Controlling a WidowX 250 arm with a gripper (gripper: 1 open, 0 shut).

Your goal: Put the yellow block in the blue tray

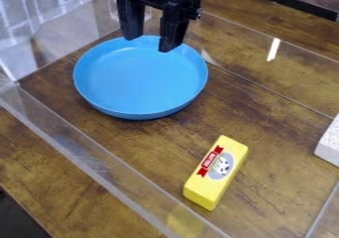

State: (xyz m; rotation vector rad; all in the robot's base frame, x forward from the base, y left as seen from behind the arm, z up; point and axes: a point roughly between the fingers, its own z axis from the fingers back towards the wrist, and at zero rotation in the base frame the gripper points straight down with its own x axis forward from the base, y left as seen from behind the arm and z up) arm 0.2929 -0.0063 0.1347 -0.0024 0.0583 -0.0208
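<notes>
The yellow block lies on the wooden table at the lower right, its red-and-white label facing up. The blue tray is a round shallow dish at the left centre with nothing in it. My gripper hangs over the tray's far rim, pointing down. Its two black fingers stand apart with nothing between them. The block is well clear of the gripper, toward the near right.
A clear acrylic wall runs along the table's near-left edge and around the back. A white object pokes in at the right edge. Bare wood lies between the tray and the block.
</notes>
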